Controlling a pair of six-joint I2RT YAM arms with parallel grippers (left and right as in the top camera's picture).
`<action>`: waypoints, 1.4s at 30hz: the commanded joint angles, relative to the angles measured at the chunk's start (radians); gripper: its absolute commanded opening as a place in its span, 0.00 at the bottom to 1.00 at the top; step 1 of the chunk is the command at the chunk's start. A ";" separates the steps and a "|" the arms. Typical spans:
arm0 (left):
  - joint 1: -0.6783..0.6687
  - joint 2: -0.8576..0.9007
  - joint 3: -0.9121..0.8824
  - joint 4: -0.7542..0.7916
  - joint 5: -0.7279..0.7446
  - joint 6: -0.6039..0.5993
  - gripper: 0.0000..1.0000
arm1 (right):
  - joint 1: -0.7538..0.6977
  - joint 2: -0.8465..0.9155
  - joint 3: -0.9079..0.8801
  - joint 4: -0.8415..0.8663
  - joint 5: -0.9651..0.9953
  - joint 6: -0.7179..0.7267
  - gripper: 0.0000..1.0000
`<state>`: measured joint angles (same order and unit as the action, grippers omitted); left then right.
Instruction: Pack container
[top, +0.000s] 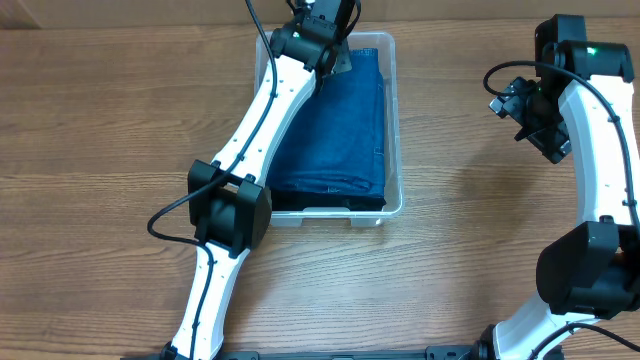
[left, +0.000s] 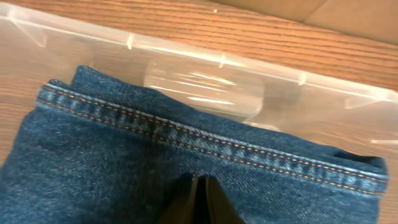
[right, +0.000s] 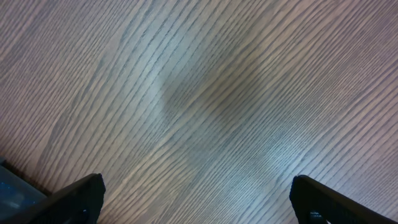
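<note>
The clear plastic container (top: 396, 120) stands at the back middle of the wooden table, and folded blue jeans (top: 338, 130) fill it. My left gripper (top: 340, 62) reaches over the container's far end. In the left wrist view its fingers (left: 199, 182) are pressed together, tips above the denim (left: 124, 155) just in front of a stitched seam, with nothing between them. The container's see-through far wall (left: 205, 87) lies beyond the seam. My right gripper (top: 530, 112) hovers over bare table to the right of the container, its jaws (right: 198, 199) wide apart and empty.
The left arm (top: 262, 130) lies diagonally across the container's left side. The right arm (top: 600, 170) curves along the table's right edge. Wood-grain tabletop (top: 110, 120) surrounds the container on all sides.
</note>
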<state>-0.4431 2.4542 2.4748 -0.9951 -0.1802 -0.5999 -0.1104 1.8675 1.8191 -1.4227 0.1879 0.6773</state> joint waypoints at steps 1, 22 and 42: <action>0.000 0.077 0.006 -0.007 0.025 0.002 0.08 | -0.003 -0.020 0.000 0.005 0.013 0.004 1.00; 0.038 -0.607 0.082 -0.543 -0.097 -0.055 1.00 | -0.003 -0.020 0.000 0.005 0.013 0.004 1.00; 0.044 -1.764 -0.405 -0.694 0.103 0.071 1.00 | -0.003 -0.020 0.000 0.005 0.013 0.004 1.00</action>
<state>-0.4030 0.7753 2.1983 -1.6848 -0.0917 -0.5003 -0.1104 1.8671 1.8191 -1.4216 0.1883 0.6769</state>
